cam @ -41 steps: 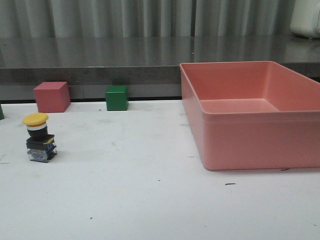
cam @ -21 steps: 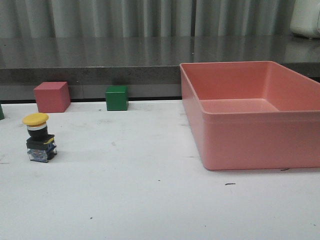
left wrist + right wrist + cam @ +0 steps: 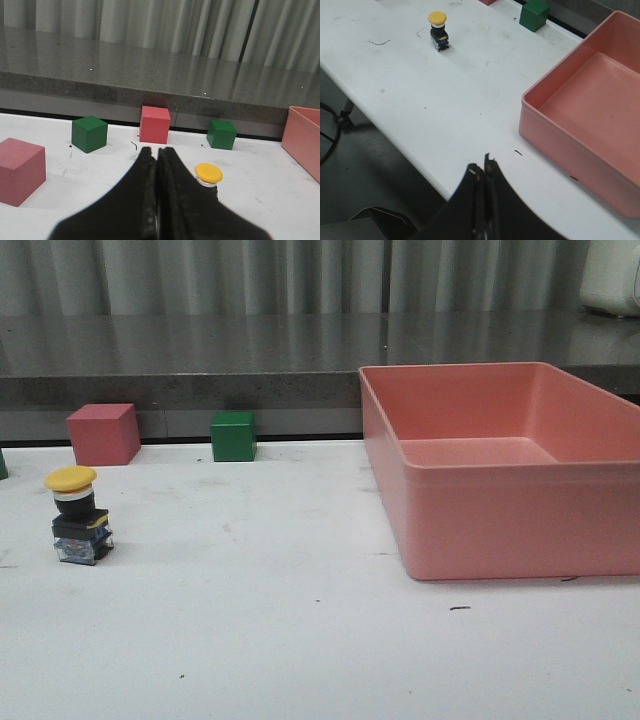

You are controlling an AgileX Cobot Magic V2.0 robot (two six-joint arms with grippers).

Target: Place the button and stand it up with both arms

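The small push-button with the yellow mushroom cap, black collar and black-blue block base stood upright on the white tabletop, cap uppermost, with nothing touching it. The left arm's black two-finger gripper had its fingers pressed together on nothing, and the button's yellow cap showed just beyond those closed tips and a little to one side, with the button's lower body partly hidden behind the finger nearest it. Farther out past the left gripper, a red cube sat almost straight ahead against the foot of the dark speckled ledge, with one green cube off to one side of it and another green cube off to the other. A larger pinkish-red block lay nearer in, well out to the flank of the gripper. The right arm's black gripper was likewise closed and empty, hanging over the near edge of the table, well apart from the button, which stood far ahead of its tips and away to one side. The big, open salmon-pink plastic bin sat on the tabletop ahead of the right gripper on the opposite side from the button, its nearest corner much closer to the fingertips than the button was.
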